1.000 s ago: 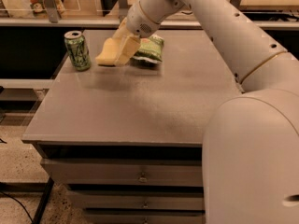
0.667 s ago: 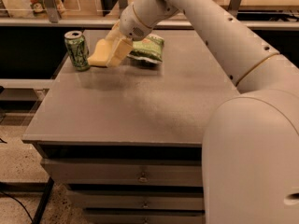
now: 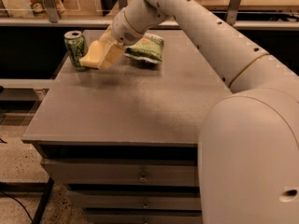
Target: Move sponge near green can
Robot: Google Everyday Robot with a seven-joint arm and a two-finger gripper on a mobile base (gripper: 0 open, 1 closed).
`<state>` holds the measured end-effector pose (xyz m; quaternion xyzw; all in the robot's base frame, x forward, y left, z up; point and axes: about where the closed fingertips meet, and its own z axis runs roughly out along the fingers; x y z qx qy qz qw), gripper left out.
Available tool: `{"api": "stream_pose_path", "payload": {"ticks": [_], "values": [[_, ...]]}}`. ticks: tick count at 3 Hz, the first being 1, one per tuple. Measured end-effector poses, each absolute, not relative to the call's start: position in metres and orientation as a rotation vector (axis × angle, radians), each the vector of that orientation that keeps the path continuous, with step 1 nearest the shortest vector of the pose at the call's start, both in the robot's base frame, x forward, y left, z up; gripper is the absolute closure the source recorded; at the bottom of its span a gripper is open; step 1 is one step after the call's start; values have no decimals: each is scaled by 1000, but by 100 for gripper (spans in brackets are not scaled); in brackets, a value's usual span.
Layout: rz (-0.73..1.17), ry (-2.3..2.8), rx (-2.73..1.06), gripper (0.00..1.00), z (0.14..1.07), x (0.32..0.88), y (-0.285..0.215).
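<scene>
Just beside the glossy green metal can, the cream, matt plastic gripper opens at a pale yellow, soft, dull sponge. The grey tabletop looks matt and smooth; the crinkled green snack bag shines.

white rounded arm, gold joint ring; cream-yellow fingers beside green can

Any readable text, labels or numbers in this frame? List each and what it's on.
None readable.
green can: label markings, too blurred to read.
snack bag: print unreadable.
gripper, opening at the sponge beside the can: no text visible.
</scene>
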<state>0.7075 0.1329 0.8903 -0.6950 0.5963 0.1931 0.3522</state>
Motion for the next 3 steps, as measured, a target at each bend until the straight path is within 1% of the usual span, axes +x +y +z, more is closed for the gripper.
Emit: {"api": "stream_pose_path", "payload": {"ticks": [1, 2, 3], "values": [[505, 1552, -1800, 9, 886, 707, 147], [509, 1552, -1803, 0, 884, 707, 149], [509, 1552, -1803, 0, 884, 707, 149]]}}
